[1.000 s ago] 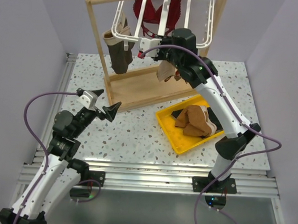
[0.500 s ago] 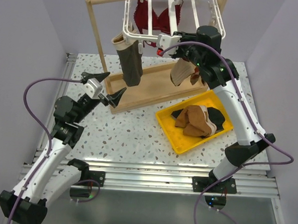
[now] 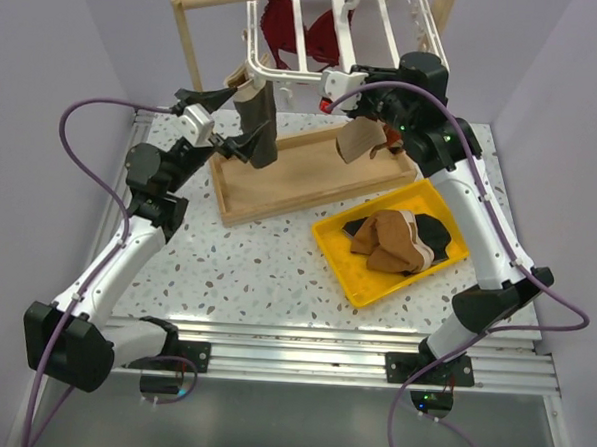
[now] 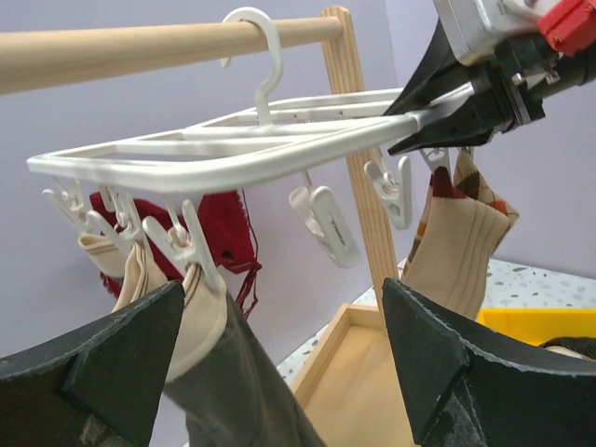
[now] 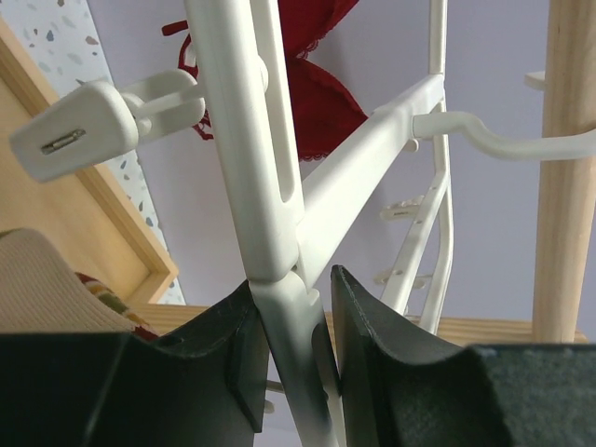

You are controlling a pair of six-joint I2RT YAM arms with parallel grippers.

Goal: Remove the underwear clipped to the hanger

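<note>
The white hanger hangs by its hook from the wooden rod. My right gripper is shut on the hanger's near frame bar. A dark grey underwear with a beige waistband hangs from clips at the hanger's left corner. My left gripper is open, its fingers on either side of that underwear just below the clips, not closed on it. Brown and black underwear lie in the yellow tray.
An argyle sock hangs from a clip beside the right gripper. A red bra hangs at the back of the hanger. The wooden stand's base lies under it. The yellow tray sits front right.
My left arm has risen and swung back from the table to the hanger, its open fingers now flanking the grey underwear. The right gripper carried the hanger rightward and then held it.
</note>
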